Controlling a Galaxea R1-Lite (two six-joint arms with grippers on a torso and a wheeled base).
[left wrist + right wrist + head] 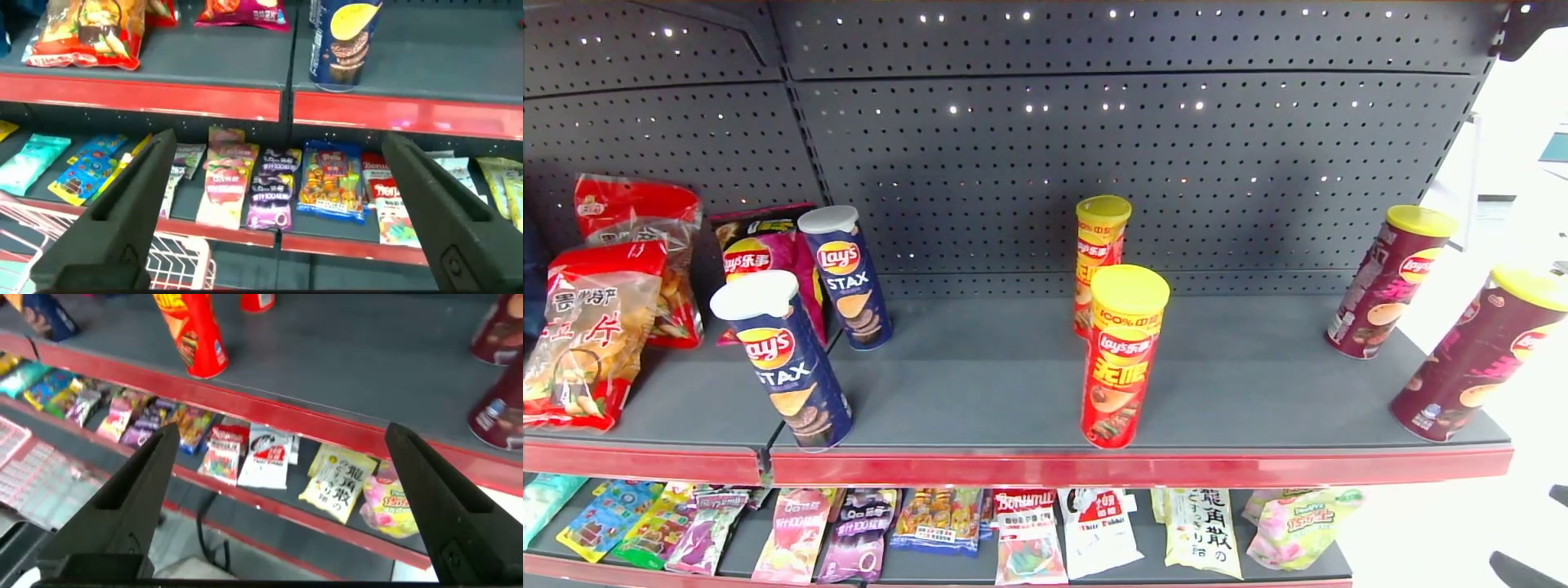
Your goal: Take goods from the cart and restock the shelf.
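Shelf (1013, 384): grey deck with red front lip, spanning the head view; stocked along its whole width with gaps between groups.
Perforated back panel (1094, 163): dark grey, rising behind the deck.
Lower shelf (735, 555): same grey and red, directly beneath; lined with a row of small sachets (1029, 531) leaning back, side by side.
Cart (180, 265): pink-and-white wire grid, low and in front of the lower shelf, near the left arm.
Left gripper (278, 139): black, jaws spread wide, nothing between them; facing the lower shelf's sachets, below the front blue canister.
Right gripper (282, 433): black, jaws likewise spread wide and empty; facing the shelf's front lip, to the right of the front red canister.
Maroon canisters, yellow lids: front one (1478, 355) at the deck's right front corner, rear one (1388, 282) behind it towards the panel, apart.
Red canisters, yellow lids: front one (1119, 359) near the lip at mid-deck, rear one (1098, 261) right behind it.
Blue canisters, white lids: front one (784, 363) at the lip, rear one (845, 278) farther back, apart.
Snack bags at far left: two red-and-clear bags (592, 335), one leaning behind the other; a magenta chips bag (760, 253) just beside the rear blue canister.
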